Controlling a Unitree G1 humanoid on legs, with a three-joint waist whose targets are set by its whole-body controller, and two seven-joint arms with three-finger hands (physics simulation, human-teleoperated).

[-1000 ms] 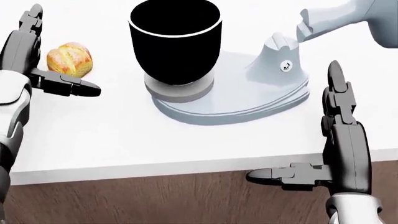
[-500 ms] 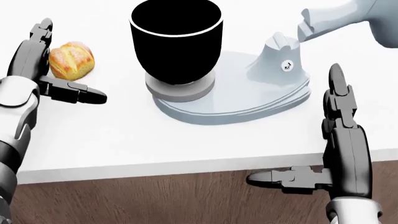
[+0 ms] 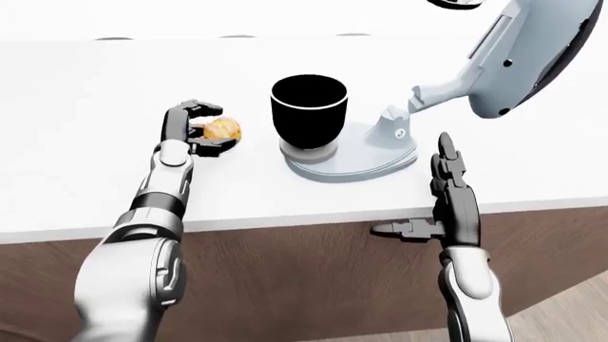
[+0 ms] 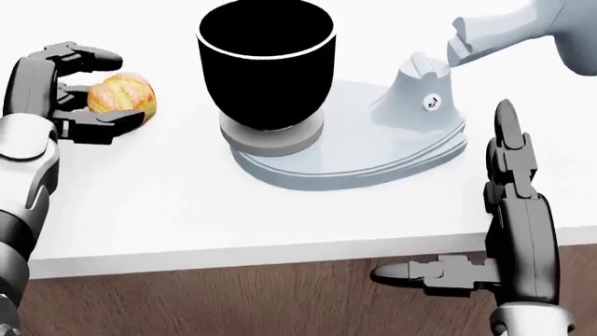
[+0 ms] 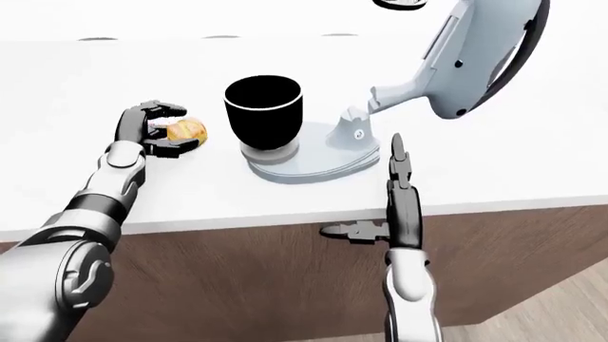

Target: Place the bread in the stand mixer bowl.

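Your left hand (image 4: 65,87) was curled around the bread (image 4: 121,94), upper fingers (image 4: 82,53) hooked over its top and the thumb digit under its lower edge; the roll sat between them on the white counter (image 4: 168,203). The digits had closed in since half a second before, when the same hand stood spread beside the roll. Whether the fingertips pressed the crust or only stood close to it could not be read from any view. The bread was still on the counter, at the left of the head view, just beside the stand mixer bowl (image 4: 266,66) and outside it.

Your right hand (image 4: 509,224) was spread flat, fingers pointing up the head view and thumb (image 4: 425,273) sticking out to the left. It held nothing. It hung at the counter's near edge, over the brown wood cabinet face (image 4: 233,301), well apart from the bread.

The bowl was black, upright, open mouth up, seated on the pale grey mixer base (image 4: 373,150). The mixer head (image 3: 527,53) was tilted up and away to the upper right in the left-eye view, leaving the bowl's mouth uncovered.

The forearm (image 3: 166,192) of your left arm reached across the counter from the lower left of the left-eye view.
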